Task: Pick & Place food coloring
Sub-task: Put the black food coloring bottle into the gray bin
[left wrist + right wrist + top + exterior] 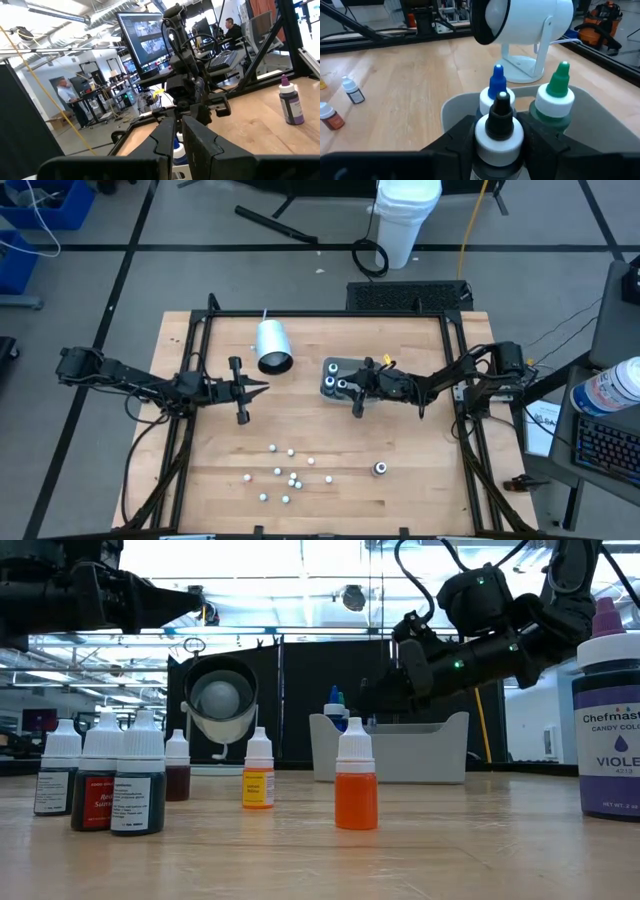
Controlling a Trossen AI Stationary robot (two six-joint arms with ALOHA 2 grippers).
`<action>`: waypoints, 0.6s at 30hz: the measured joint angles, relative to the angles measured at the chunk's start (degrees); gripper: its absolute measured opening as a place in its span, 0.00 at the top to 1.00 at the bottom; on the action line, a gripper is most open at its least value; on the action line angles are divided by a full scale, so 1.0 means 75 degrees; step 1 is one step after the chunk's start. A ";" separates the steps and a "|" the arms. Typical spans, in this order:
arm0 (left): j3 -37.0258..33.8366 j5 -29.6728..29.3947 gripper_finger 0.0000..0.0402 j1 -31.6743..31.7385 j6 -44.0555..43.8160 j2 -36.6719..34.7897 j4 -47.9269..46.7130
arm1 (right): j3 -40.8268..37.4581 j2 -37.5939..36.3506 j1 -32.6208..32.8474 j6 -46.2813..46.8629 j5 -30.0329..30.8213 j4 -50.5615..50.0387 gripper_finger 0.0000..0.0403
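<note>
The right gripper clasps the black-tipped bottle at the tray's nine o'clock; light, rigid, slick, best gripped below its cap.

Three small food-coloring bottles with white collars stood upright in a grey tray, tipped blue, green and black. Other white-capped bottles stood scattered over the near part of the wooden table, and a purple one stood apart.
</note>
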 joint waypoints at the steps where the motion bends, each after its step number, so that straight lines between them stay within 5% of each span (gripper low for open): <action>1: 0.0000 0.0001 0.88 0.0000 -0.0009 0.0001 -0.0002 | 0.0000 0.0000 -0.0003 0.0017 -0.0002 0.0008 0.69; 18: 0.0000 -0.0002 0.88 0.0000 -0.0019 0.0002 0.0008 | 0.0012 -0.0003 -0.0008 -0.0094 -0.0196 -0.0355 0.70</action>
